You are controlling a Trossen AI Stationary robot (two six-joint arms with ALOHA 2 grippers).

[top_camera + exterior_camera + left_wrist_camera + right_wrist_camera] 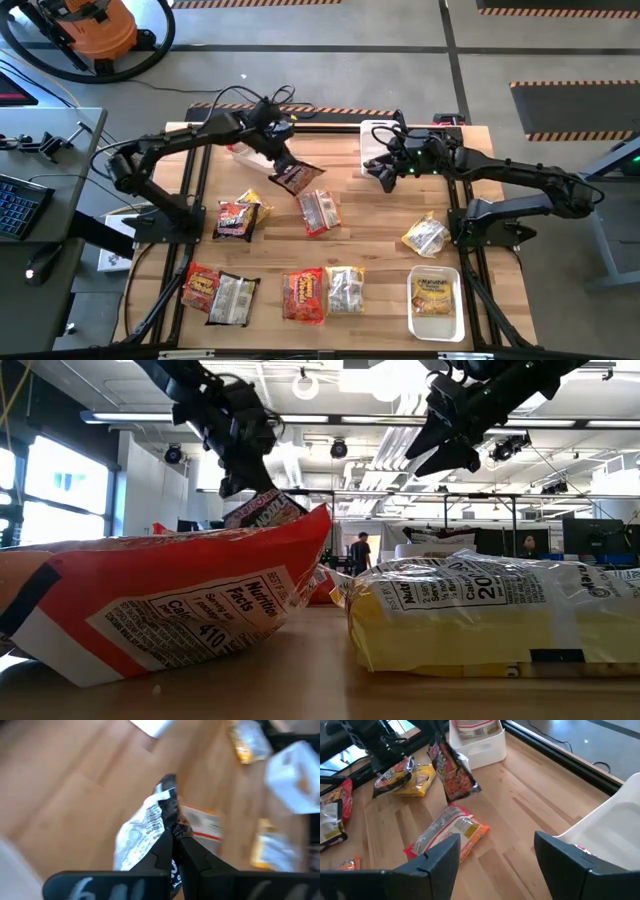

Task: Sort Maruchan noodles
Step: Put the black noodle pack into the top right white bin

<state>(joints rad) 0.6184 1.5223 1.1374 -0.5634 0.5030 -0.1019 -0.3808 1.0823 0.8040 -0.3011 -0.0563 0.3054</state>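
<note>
My left gripper [281, 160] is shut on a dark brown-silver noodle packet [298, 178] held above the table's far middle; the packet also shows in the right wrist view [454, 772]. My right gripper [384, 174] hovers open, with nothing between its fingers [440, 857], beside a white bin [377, 138] at the far edge. Other noodle packets lie flat on the table: a red-silver one [320, 212], a dark and a yellow one [238, 216], a yellow one [425, 237], and several in a near row [303, 295]. My left gripper pinches the packet's upper end [167, 817] between its two shut fingers, coming slanting down from the table's left. The packet hangs below the fingers, lifted clear of the table [454, 772], tilted with its lower end toward the right.
A second white bin [480, 742] with a red packet in it stands at the far left, behind the left arm. A third white bin [436, 305] with a yellow packet stands near right. Bare wood lies in the table's middle right [390, 225].
</note>
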